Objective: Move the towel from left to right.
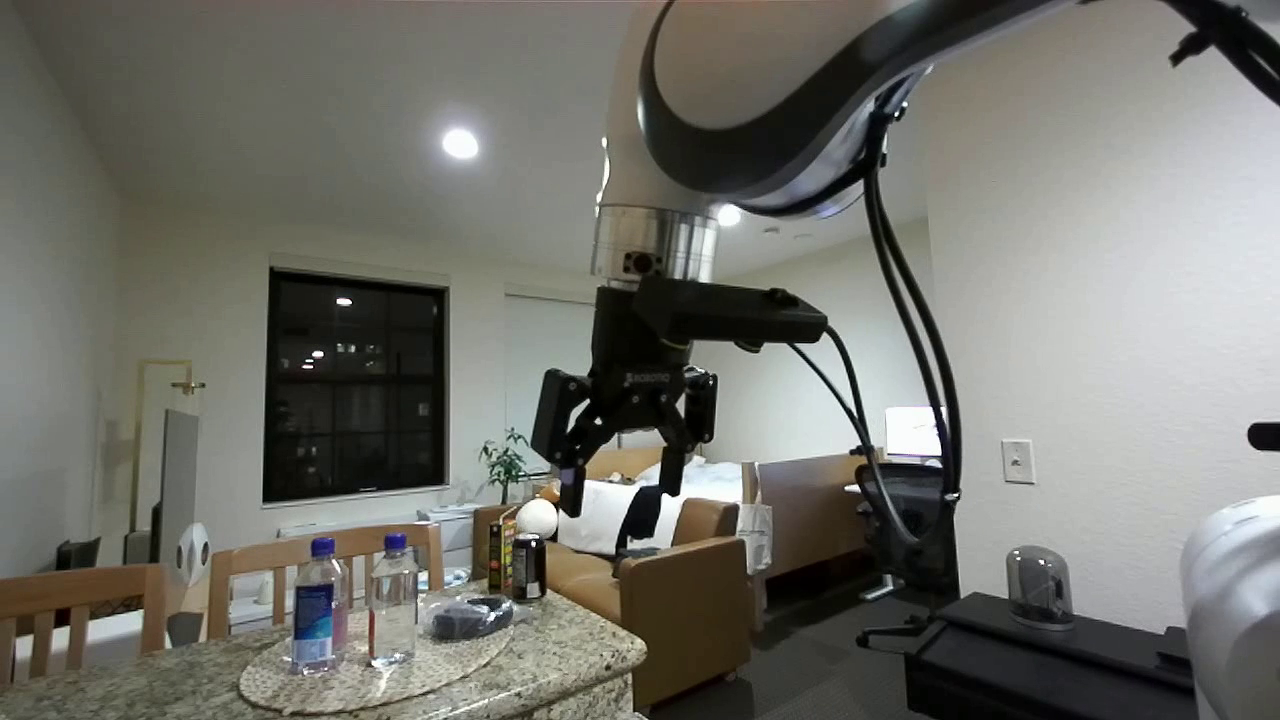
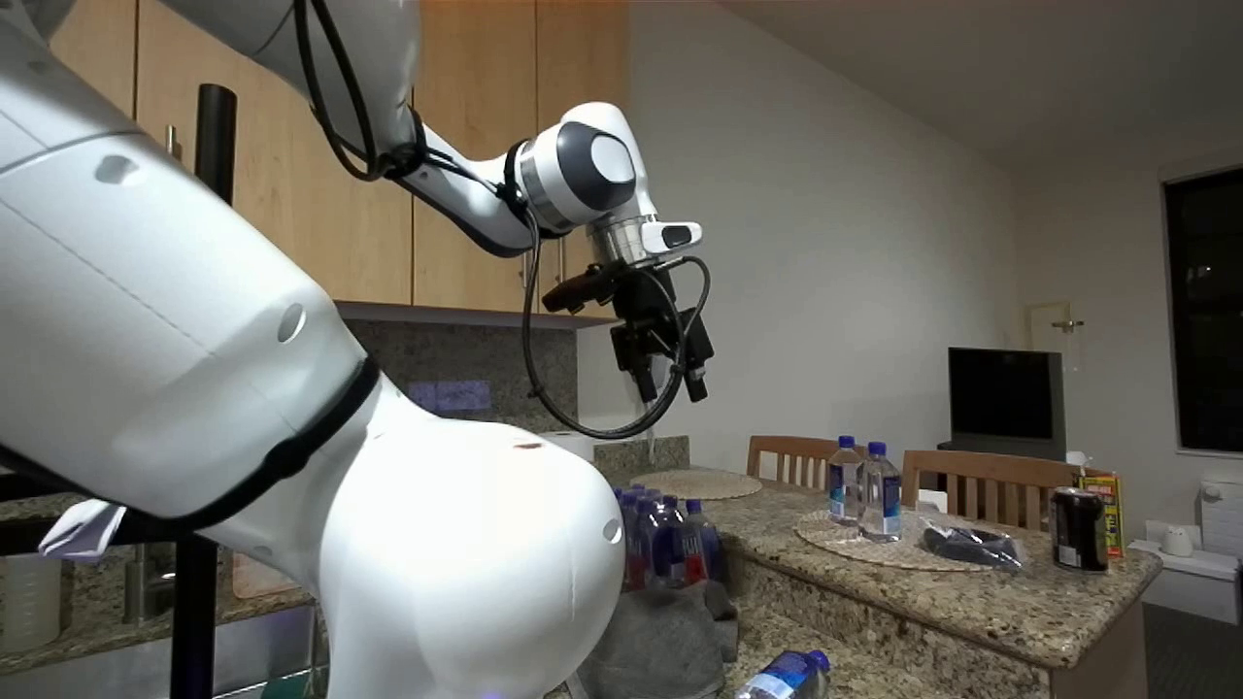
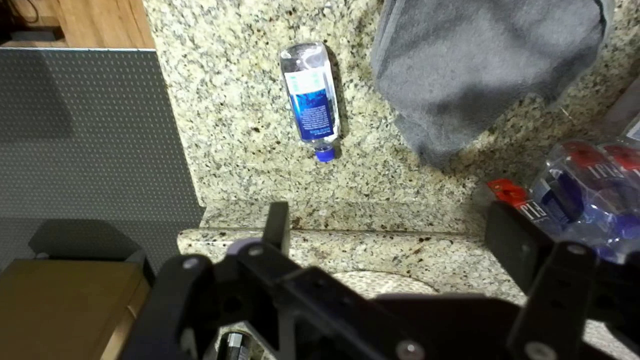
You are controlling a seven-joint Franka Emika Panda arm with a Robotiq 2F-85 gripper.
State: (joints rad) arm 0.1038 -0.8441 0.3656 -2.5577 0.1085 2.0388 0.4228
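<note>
The gripper [image 1: 620,488] hangs spread wide and empty, and the towel [image 3: 477,70] lies on the counter [image 3: 230,100] at two o'clock in the wrist view, so nothing seems done yet and grasp, carry and release probably all remain.

The robot's thick, glossy white arm [image 2: 194,320] with dark grey trim stands arched high in front of me, its far end bent downward. There the short, silvery cylindrical wrist [image 1: 655,240] sits above the black, jointed fingers [image 1: 571,490], which hang in mid-air, tips pointing down, parted by a wide gap.
</note>
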